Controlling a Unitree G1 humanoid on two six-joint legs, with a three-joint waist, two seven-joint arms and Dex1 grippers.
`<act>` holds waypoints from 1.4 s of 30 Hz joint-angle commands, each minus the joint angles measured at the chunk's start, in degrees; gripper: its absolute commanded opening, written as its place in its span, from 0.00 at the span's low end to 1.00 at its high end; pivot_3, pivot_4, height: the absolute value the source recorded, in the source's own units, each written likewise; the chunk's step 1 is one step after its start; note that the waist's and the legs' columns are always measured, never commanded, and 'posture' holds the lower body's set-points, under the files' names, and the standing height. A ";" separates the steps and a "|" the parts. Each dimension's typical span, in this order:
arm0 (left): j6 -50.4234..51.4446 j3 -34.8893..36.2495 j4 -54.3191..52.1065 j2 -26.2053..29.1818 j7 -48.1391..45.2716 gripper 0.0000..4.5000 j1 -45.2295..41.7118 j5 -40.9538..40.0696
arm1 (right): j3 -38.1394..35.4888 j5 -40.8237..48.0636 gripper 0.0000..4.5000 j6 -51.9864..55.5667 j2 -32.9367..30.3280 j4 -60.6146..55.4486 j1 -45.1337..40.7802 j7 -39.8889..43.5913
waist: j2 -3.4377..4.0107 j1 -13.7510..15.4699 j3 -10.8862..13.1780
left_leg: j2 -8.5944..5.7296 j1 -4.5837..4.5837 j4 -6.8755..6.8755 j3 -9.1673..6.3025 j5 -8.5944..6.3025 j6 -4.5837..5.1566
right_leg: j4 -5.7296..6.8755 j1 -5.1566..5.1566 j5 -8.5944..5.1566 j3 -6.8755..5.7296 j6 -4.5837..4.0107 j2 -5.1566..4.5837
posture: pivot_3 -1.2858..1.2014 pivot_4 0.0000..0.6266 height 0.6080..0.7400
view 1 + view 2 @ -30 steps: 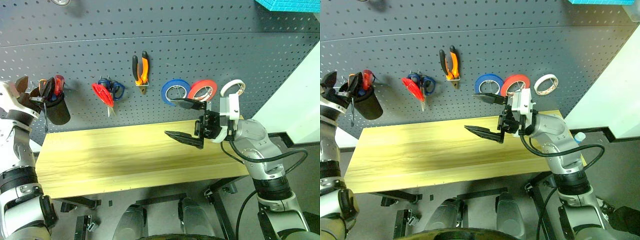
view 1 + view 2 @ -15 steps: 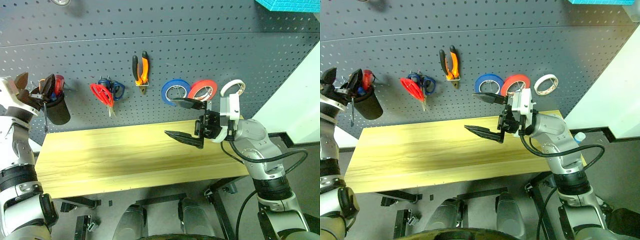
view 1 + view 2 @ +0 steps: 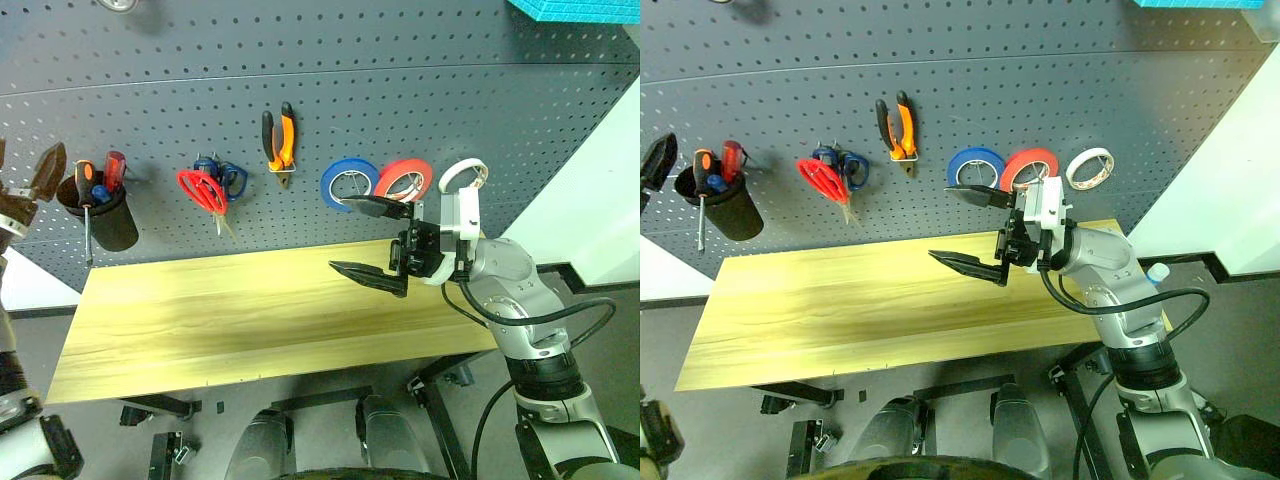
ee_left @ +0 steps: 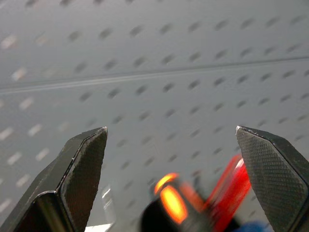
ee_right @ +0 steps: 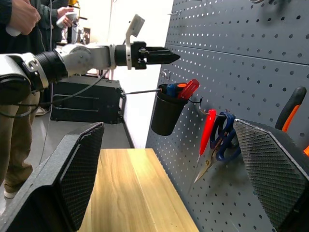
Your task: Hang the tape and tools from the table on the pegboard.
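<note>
I can't read any writing, label, brand or number from here. The pegboard (image 3: pixel 420 90) is plain, with no signs on it, and the table (image 3: pixel 230 320) below it shows bare wood grain. The tape rolls and tool handles hanging on the pegboard may carry print, but it is too small for me to make out.

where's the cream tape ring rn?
The cream tape ring hangs on the pegboard at the right end of the row, just right of the red roll, above the table's right end.
</note>
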 commanded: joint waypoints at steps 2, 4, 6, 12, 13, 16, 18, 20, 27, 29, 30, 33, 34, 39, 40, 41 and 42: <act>24.02 2.61 -11.15 2.68 16.28 0.99 -3.30 -4.82 | -1.42 0.23 1.00 -0.74 -0.52 -1.47 -0.41 0.22 | -0.09 0.05 -0.04 | 0.00 -0.01 0.01 -0.03 0.00 0.00 | 0.00 0.01 -0.06 -0.01 0.10 0.00 | 0.52 0.12 1.00; 34.55 -0.45 -14.59 4.39 23.78 0.99 -5.77 -1.89 | -1.38 0.21 1.00 -0.76 -0.55 -1.26 -0.49 0.37 | -0.16 0.01 -0.08 | 0.00 -0.01 0.03 -0.06 0.00 0.00 | 0.02 0.02 -0.10 -0.02 0.17 0.00 | 0.52 0.13 1.00; 40.85 0.13 -17.49 3.07 29.08 0.99 -10.79 -3.41 | -1.22 0.14 1.00 -0.78 -0.49 -1.01 -0.64 0.55 | -0.16 0.01 -0.09 | -0.01 0.01 0.03 -0.07 0.00 0.00 | 0.04 0.02 -0.10 -0.02 0.18 0.00 | 0.53 0.13 1.00; 59.53 -3.91 -17.87 -0.13 39.91 0.99 -26.70 -0.14 | -0.80 -0.35 1.00 -0.92 -0.24 -0.42 -0.97 0.86 | -0.18 -0.41 -0.10 | -0.02 0.04 0.00 -0.08 0.00 -0.01 | 0.05 0.02 -0.09 -0.03 0.17 0.01 | 0.53 0.13 1.00; 61.50 -5.30 -17.63 -0.36 40.75 0.99 -28.35 0.99 | -0.74 -0.49 1.00 -0.95 -0.17 -0.40 -0.99 0.83 | -0.18 -0.48 -0.10 | -0.02 0.05 -0.01 -0.06 0.00 -0.01 | 0.05 0.02 -0.09 -0.02 0.17 0.01 | 0.53 0.12 1.00; 67.17 -7.81 -14.66 -1.69 42.88 0.99 -32.70 4.93 | -0.86 -0.99 1.00 -1.24 -0.07 -0.37 -0.89 0.59 | -0.18 -0.54 -0.10 | -0.02 0.04 -0.02 -0.06 0.00 -0.02 | 0.05 0.00 -0.09 -0.02 0.17 0.02 | 0.52 0.12 1.00; 69.23 -8.62 -12.20 -2.73 43.24 0.99 -34.62 7.23 | -1.02 -1.22 1.00 -1.35 -0.08 -0.43 -0.64 0.48 | -0.18 -0.52 -0.10 | -0.02 0.04 -0.02 -0.06 0.01 -0.02 | 0.05 -0.01 -0.09 -0.02 0.17 0.02 | 0.52 0.12 1.00; 70.84 -8.09 -8.63 -4.21 43.51 0.99 -36.23 9.67 | -1.10 -1.48 1.00 -1.45 -0.12 -0.56 -0.32 0.35 | -0.18 -0.48 -0.10 | -0.02 0.03 -0.01 -0.06 0.01 -0.02 | 0.05 -0.01 -0.04 -0.02 0.09 0.02 | 0.52 0.12 1.00; 72.93 -4.82 -3.25 -8.96 42.95 0.99 -40.91 15.42 | -1.41 -2.08 1.00 -1.83 -0.33 -0.74 0.27 -0.04 | -0.20 -0.29 -0.11 | -0.04 0.00 0.00 -0.07 0.01 -0.04 | 0.03 -0.02 0.02 -0.02 0.00 0.02 | 0.52 0.12 1.00; 72.80 -5.29 -2.86 -10.03 42.32 0.99 -41.49 16.47 | -1.36 -2.26 1.00 -1.93 -0.37 -0.73 0.32 -0.09 | -0.20 -0.18 -0.12 | -0.04 0.00 0.00 -0.07 0.01 -0.05 | 0.03 -0.02 0.03 -0.02 0.01 0.02 | 0.52 0.12 1.00; 72.63 -5.39 -2.64 -10.49 42.17 0.95 -41.77 17.10 | -1.32 -2.33 1.00 -1.95 -0.40 -0.71 0.31 -0.11 | -0.20 -0.12 -0.12 | -0.04 0.00 0.00 -0.07 0.02 -0.05 | 0.03 -0.01 0.03 -0.02 0.01 0.02 | 0.52 0.12 1.00; 72.03 -4.99 -2.46 -11.44 41.51 0.77 -42.56 18.54 | -1.21 -2.65 1.00 -2.23 -0.44 -0.58 0.26 -0.18 | -0.21 -0.03 -0.13 | -0.04 0.00 0.01 -0.07 0.02 -0.06 | 0.03 0.00 0.02 -0.02 0.05 0.02 | 0.52 0.12 1.00; 71.71 -4.82 -2.62 -11.62 41.25 0.70 -42.80 19.01 | -1.19 -2.74 1.00 -2.32 -0.44 -0.53 0.26 -0.19 | -0.21 -0.04 -0.13 | -0.04 0.00 0.01 -0.07 0.03 -0.06 | 0.03 0.00 0.03 -0.02 0.05 0.02 | 0.52 0.12 1.00; 71.41 -6.43 -3.69 -10.96 39.23 0.41 -43.35 20.62 | -1.16 -3.28 1.00 -2.85 -0.28 -0.19 0.28 -0.14 | -0.23 0.80 -0.14 | -0.04 -0.01 0.02 -0.08 0.03 -0.07 | 0.03 0.00 0.04 -0.02 0.05 0.02 | 0.52 0.11 1.00; 71.45 -6.64 -3.79 -10.87 38.95 0.41 -43.38 20.86 | -1.14 -3.35 1.00 -2.95 -0.24 -0.13 0.26 -0.13 | -0.24 1.05 -0.14 | -0.04 -0.01 0.02 -0.07 0.03 -0.08 | 0.03 0.00 0.04 -0.02 0.05 0.02 | 0.52 0.11 1.00; 71.34 -6.79 -3.91 -10.84 38.64 0.41 -43.38 21.03 | -1.11 -3.41 1.00 -3.03 -0.20 -0.04 0.21 -0.11 | -0.26 1.20 -0.16 | -0.04 -0.02 0.03 -0.08 0.04 -0.09 | 0.03 -0.01 0.04 -0.02 0.06 0.02 | 0.52 0.11 1.00; 71.26 -6.89 -3.99 -10.84 38.34 0.41 -43.38 21.22 | -1.10 -3.45 1.00 -3.08 -0.17 0.02 0.18 -0.09 | -0.26 1.23 -0.16 | -0.04 -0.02 0.03 -0.07 0.04 -0.09 | 0.03 0.00 0.04 -0.02 0.06 0.02 | 0.52 0.11 1.00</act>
